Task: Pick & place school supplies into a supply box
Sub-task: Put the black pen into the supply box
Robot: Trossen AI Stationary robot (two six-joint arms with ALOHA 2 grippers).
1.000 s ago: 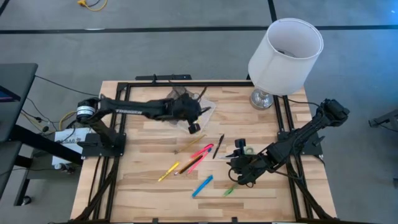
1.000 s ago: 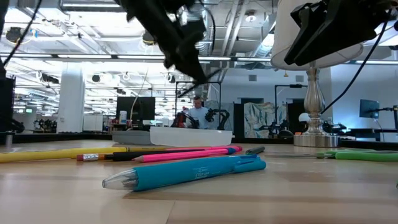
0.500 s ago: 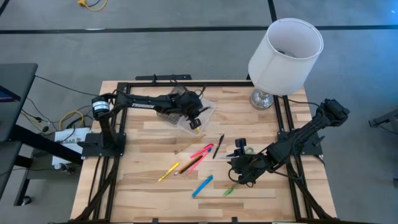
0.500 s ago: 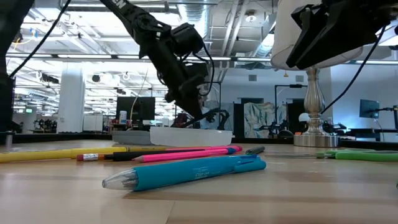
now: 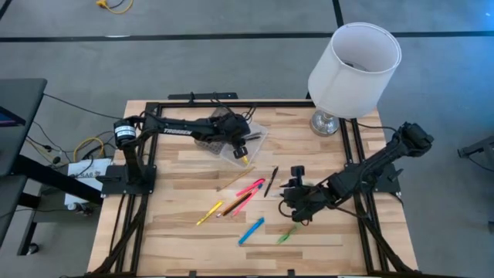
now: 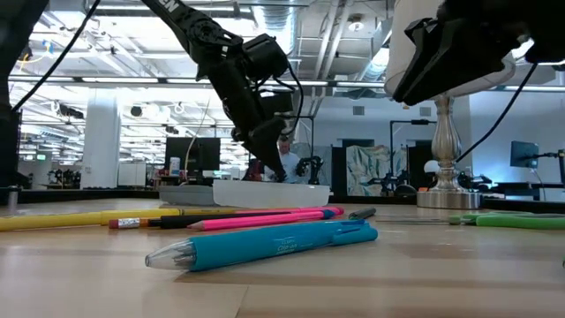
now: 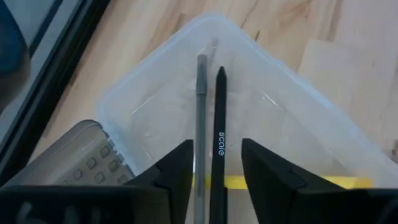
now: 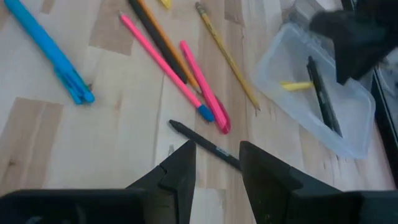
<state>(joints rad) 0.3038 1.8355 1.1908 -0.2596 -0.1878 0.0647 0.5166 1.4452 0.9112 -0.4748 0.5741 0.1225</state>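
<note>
Two pens (image 7: 211, 143) lie in the box (image 5: 245, 144) at upper centre; the black one reads "scale". Left gripper (image 5: 241, 148) above it, jaws apart, empty. Right gripper (image 5: 289, 207) lower right, jaws apart, empty.

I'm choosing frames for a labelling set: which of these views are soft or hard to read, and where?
Left wrist view: the fingers blur in the foreground, while the supply box and the dark pen inside it read sharply. Right wrist view: the left gripper over the box is a dark smear. Low view: bright ceiling lights silhouette both arms; the blue marker is crisp. High view: evenly lit.
</note>
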